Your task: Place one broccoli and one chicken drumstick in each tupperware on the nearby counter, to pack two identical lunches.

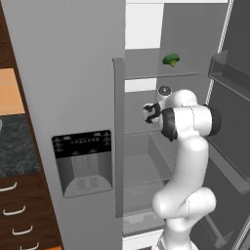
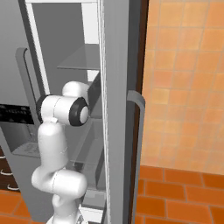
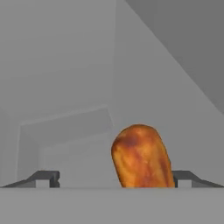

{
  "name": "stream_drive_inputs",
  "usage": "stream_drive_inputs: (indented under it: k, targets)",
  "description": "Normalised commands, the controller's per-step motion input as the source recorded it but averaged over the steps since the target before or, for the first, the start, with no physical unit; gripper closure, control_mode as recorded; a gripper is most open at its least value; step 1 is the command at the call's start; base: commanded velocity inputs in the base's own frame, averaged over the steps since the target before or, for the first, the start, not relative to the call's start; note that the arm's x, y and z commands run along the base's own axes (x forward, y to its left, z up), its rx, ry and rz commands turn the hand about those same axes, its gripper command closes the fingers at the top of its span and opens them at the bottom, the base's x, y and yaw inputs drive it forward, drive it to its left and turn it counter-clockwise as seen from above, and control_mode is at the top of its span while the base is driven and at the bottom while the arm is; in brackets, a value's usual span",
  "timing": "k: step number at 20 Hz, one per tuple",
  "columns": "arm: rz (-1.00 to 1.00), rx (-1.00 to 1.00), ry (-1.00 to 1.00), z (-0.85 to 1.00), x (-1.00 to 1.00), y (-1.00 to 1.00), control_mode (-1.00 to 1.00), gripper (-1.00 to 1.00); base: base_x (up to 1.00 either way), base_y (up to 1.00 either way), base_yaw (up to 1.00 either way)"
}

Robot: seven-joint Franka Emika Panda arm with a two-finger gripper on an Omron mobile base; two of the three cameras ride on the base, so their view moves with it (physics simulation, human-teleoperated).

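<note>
Grey fridge walls and glass shelves fill the left base view, the right door swung wide. The white arm reaches in at mid-height, its hand (image 1: 149, 113) near the left inner wall; a green broccoli floret (image 1: 171, 59) sits on the shelf above. A strip of dark speckled tabletop (image 1: 14, 141) shows far left, beyond the closed door.

From the right base view, the arm's elbow is in plain view left of the open door's edge.

Along the hand view, a golden-brown roasted chicken drumstick (image 3: 141, 156) stands between the two dark fingertips (image 3: 48, 178), nearer the right one. They stand wide apart, open around it. Judged step: grasping the drumstick. Next: close on it, then withdraw without clipping the shelves.
</note>
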Motion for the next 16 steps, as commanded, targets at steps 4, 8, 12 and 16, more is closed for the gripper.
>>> stream_drive_inputs:
  k: [4,8,12,16]
  targets:
    - [0.00,0.00,0.04,-0.71,-0.01,-0.13,-1.00,1.00,0.00,0.00,0.00]
    - [0.00,0.00,0.07,-0.81,-0.49,-0.04,-1.00,1.00,0.00,0.00,0.00]
    - [0.00,0.00,0.01,-0.56,-0.37,0.04,-1.00,1.00,0.00,0.00,0.00]
    - [0.00,0.00,-0.08,-0.40,-0.41,0.21,-1.00,1.00,0.00,0.00,0.00]
